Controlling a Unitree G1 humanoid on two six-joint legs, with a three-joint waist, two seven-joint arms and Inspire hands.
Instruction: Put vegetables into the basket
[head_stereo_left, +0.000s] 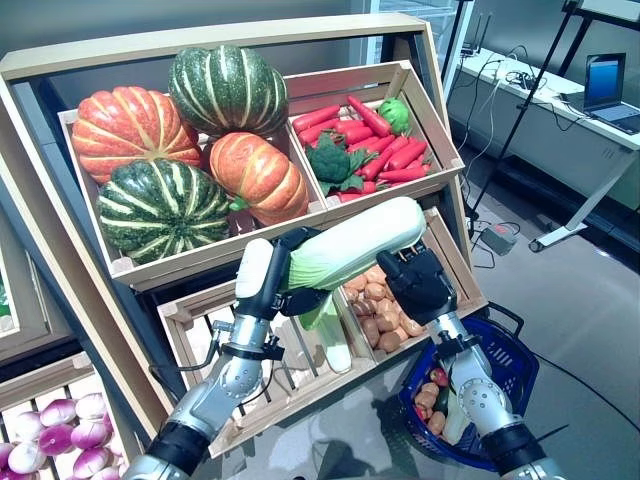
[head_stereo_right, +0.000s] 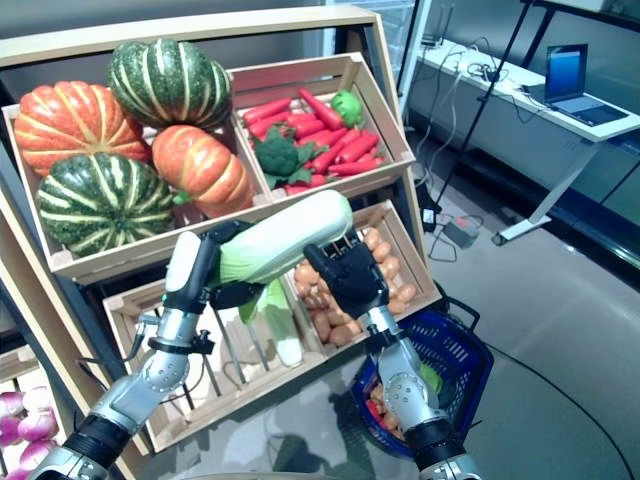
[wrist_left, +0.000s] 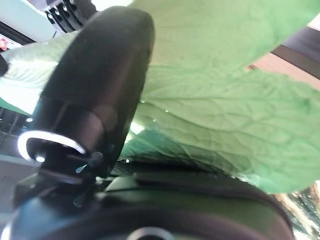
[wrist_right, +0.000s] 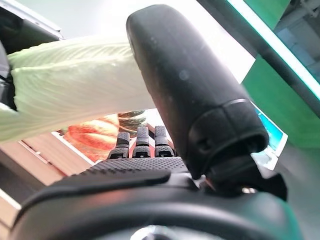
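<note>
My left hand (head_stereo_left: 278, 288) is shut on a long pale napa cabbage (head_stereo_left: 360, 240) and holds it up in front of the stand's lower crates, leafy end in the hand, white end pointing right. Its green leaves show past the left thumb (wrist_left: 95, 90) in the left wrist view (wrist_left: 215, 115). My right hand (head_stereo_left: 418, 285) is open, fingers (wrist_right: 140, 137) straight, just under the cabbage's white end (wrist_right: 75, 85); I cannot tell if it touches. The blue basket (head_stereo_left: 520, 370) stands on the floor at lower right, below the right hand.
The wooden vegetable stand (head_stereo_left: 60, 250) with slanted crates fills the left and middle. In the basket lie brown-orange round vegetables (head_stereo_left: 428, 402) and a pale green one (head_stereo_left: 458, 420). A white desk (head_stereo_left: 560, 110) with a laptop stands at far right, with grey floor between.
</note>
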